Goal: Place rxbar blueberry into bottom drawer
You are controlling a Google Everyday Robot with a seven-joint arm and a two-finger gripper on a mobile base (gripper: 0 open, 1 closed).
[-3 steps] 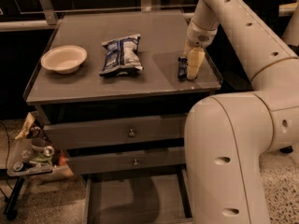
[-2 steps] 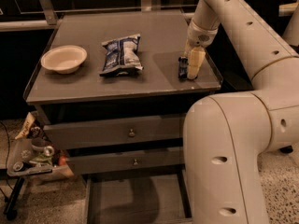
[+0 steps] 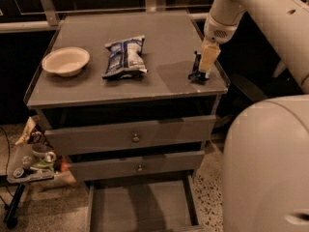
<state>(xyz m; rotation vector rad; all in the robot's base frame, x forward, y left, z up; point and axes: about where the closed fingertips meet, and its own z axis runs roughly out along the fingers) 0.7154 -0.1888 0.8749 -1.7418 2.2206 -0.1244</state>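
The rxbar blueberry (image 3: 196, 70) is a small dark bar at the right edge of the cabinet top, partly hidden by my gripper. My gripper (image 3: 203, 71) reaches down onto it from above, with its pale tip right against the bar. The bottom drawer (image 3: 140, 208) is pulled out at floor level, a wide shallow grey tray with nothing visible in it. The arm's large white body fills the lower right of the view.
A crinkled blue-and-white chip bag (image 3: 125, 57) lies mid-top. A pale bowl (image 3: 65, 61) sits at the left. Two upper drawers with round knobs (image 3: 135, 138) are closed. A small stand with clutter (image 3: 34, 163) is at the lower left.
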